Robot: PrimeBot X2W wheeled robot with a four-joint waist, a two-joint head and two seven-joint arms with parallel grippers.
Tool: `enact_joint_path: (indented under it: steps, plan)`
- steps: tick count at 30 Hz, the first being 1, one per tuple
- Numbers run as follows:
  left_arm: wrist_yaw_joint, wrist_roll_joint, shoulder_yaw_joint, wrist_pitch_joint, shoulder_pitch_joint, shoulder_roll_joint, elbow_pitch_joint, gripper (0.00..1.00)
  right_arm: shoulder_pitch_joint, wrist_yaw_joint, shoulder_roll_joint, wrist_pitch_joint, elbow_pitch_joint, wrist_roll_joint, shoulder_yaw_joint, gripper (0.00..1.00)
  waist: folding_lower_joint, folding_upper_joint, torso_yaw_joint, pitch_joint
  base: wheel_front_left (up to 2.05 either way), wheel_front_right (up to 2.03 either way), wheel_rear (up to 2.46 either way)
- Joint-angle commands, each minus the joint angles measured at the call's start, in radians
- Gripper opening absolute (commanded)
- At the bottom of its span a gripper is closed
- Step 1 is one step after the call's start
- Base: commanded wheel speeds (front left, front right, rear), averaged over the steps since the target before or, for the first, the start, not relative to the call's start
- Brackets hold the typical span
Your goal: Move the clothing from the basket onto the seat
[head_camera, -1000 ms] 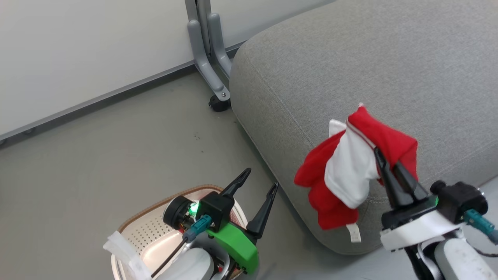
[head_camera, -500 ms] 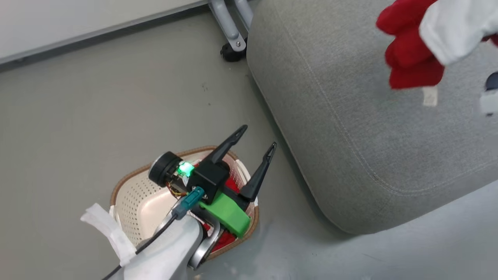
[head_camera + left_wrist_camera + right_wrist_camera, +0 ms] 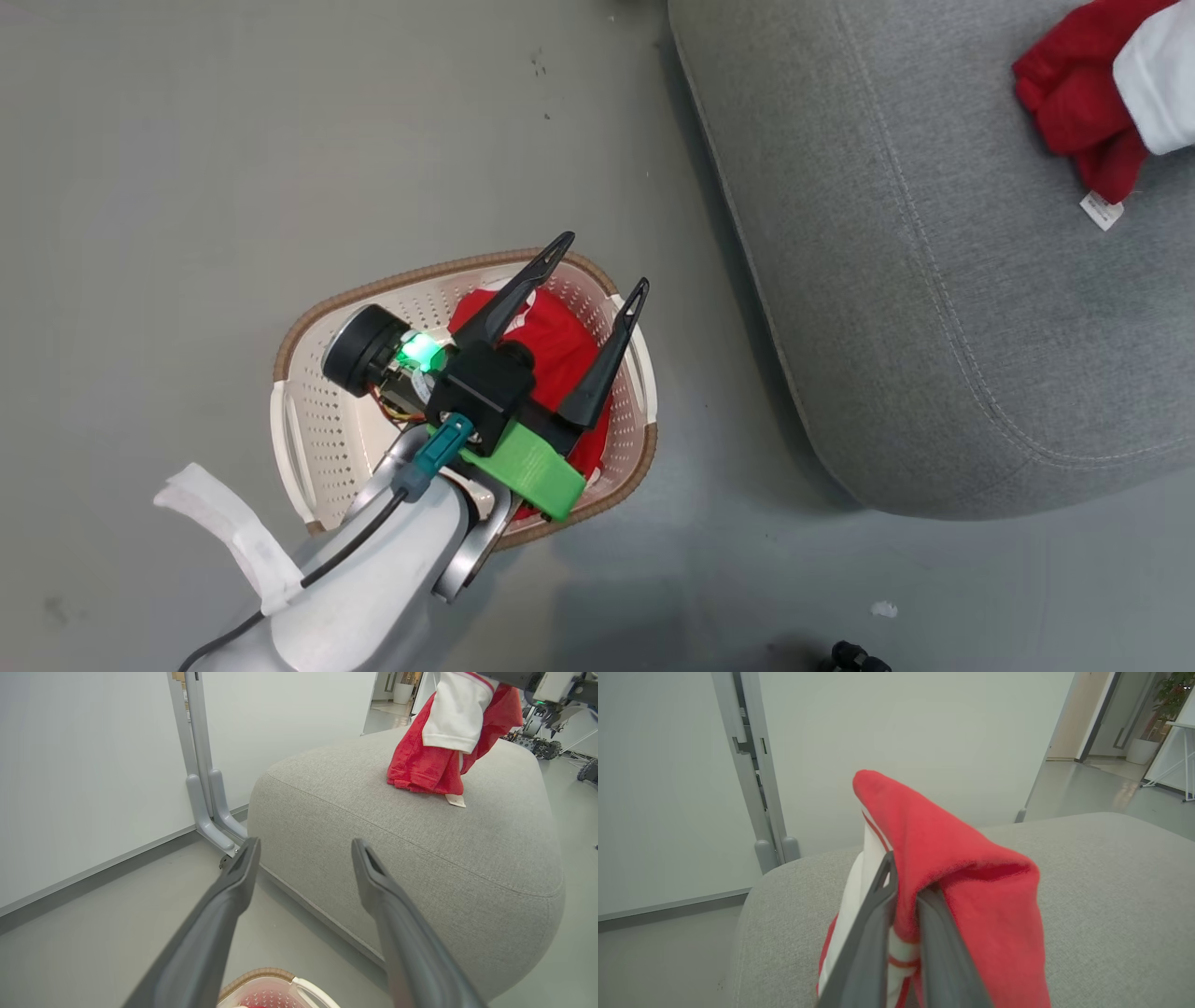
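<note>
right hand [image 3: 906,877] clamped on clothing [image 3: 962,858], hanging over seat [image 3: 934,280] | left hand [image 3: 603,261] apart, directly above garment [image 3: 560,345] in basket [image 3: 317,448]

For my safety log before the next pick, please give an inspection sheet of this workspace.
Surface: grey floor, small marks.
Job's things: basket on floor, red garment inside; held garment hanging over the seat.
Clutter: white scrap on floor.
Grippers: left gripper open above basket; right gripper shut on held garment.
Cables: black cable along left forearm.
Surroundings: white wall, grey post beside seat.
</note>
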Motion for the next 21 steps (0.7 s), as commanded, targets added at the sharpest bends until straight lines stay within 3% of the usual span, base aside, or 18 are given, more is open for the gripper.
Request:
enact_joint_path:
  steps: [1, 8, 9, 21]
  plan:
    - [0.002, 0.009, -0.001, 0.006, -0.015, 0.017, -0.002, 1.0, 0.01, 0.0, 0.018, -0.003, 0.024, -0.002, -0.009, 0.0, -0.0002, -0.0001, 0.019, 0.045, 0.0, 0.0, 0.0]
    - [0.008, 0.008, -0.006, 0.011, -0.006, 0.033, -0.007, 1.0, 0.044, 0.0, 0.086, -0.003, 0.132, -0.04, -0.093, 0.0, -0.0002, -0.0001, -0.006, 0.047, 0.0, 0.0, 0.0]
    - [0.009, 0.004, -0.006, 0.01, -0.002, 0.032, -0.004, 1.0, 0.052, 0.0, 0.095, -0.003, 0.136, -0.059, -0.107, 1.0, -0.0002, -0.0001, -0.01, 0.04, 0.0, 0.0, 0.0]
    - [0.01, -0.033, -0.019, -0.033, 0.046, -0.029, 0.055, 1.0, 0.279, 0.0, 0.183, -0.003, 0.052, -0.29, -0.233, 1.0, -0.0002, -0.0001, 0.034, -0.131, 0.0, 0.0, 0.0]
